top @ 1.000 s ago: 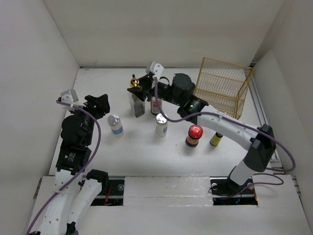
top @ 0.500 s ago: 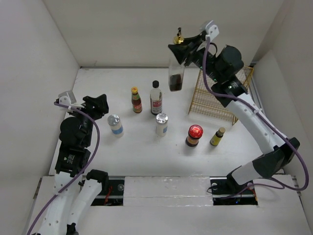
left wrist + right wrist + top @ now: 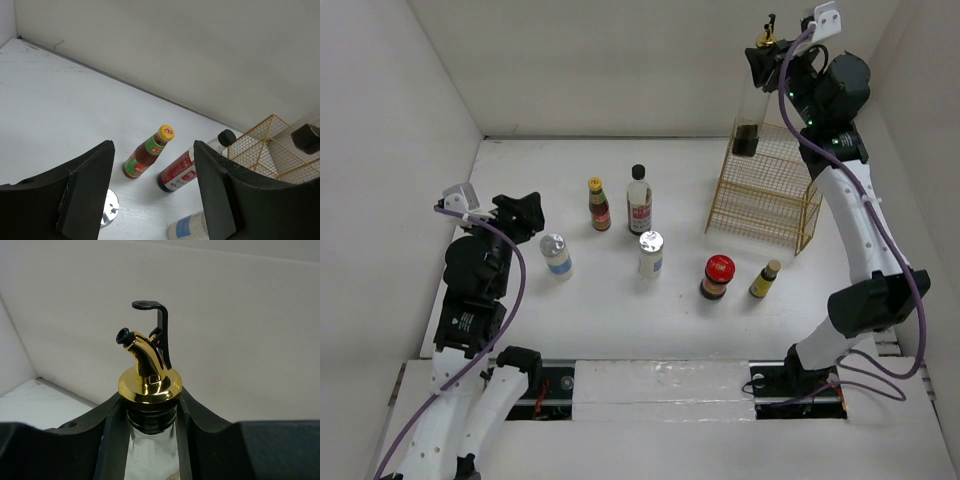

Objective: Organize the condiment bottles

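Note:
My right gripper [image 3: 767,68] is shut on the neck of the tall clear gold-capped bottle [image 3: 752,115] and holds it high over the gold wire basket [image 3: 765,190]; its gold spout [image 3: 148,375] fills the right wrist view. My left gripper [image 3: 520,215] is open and empty at the table's left. On the table stand a yellow-capped bottle [image 3: 598,205], a black-capped clear bottle [image 3: 639,203], two silver-lidded blue-labelled jars [image 3: 556,255] [image 3: 650,253], a red-lidded dark jar [image 3: 716,277] and a small yellow-labelled bottle [image 3: 763,280]. The left wrist view shows the yellow-capped bottle [image 3: 148,152] and black-capped bottle [image 3: 192,162].
White walls close in the table on the left, back and right. The basket stands at the back right against the right wall.
My right arm has lifted the gold-capped bottle from the table's middle and carried it right and up, to above the basket. The left arm has not moved.

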Controlling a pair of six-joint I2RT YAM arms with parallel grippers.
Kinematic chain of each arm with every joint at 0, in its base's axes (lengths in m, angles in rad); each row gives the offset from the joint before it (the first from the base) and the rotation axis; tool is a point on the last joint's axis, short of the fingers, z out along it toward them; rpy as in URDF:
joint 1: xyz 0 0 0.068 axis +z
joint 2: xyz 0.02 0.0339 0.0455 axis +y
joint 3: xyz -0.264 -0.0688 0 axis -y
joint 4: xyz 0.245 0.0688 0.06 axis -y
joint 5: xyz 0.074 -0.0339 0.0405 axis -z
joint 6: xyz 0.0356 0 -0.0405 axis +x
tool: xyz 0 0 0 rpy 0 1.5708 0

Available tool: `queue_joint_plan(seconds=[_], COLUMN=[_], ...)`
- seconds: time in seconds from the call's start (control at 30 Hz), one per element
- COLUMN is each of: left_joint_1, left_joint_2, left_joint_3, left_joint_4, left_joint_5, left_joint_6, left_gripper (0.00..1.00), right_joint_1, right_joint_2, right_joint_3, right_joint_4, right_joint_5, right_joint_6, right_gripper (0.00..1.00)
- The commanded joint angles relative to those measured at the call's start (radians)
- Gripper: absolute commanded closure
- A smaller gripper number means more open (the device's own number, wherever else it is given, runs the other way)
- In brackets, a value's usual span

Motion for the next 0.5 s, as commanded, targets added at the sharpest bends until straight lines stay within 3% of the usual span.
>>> queue_joint_plan(seconds=[0.0, 0.47], left_joint_1=[0.002, 0.002], left_joint_2=[0.007, 0.027], left_joint_3=[0.001, 0.001], left_joint_4=[0.045, 0.045], left_joint_5=[0.018, 0.018], left_joint_6=[-0.005, -0.005], left_gripper=[0.40, 0.40], right_joint_1=[-0.055, -0.126], right_joint_2=[0.030, 0.190], right_joint_3=[0.122, 0.235], right_joint_4=[0.096, 0.120], right_joint_5=[-0.009, -0.028], right_joint_6=[0.006, 0.006], right_gripper=[0.98, 0.99])
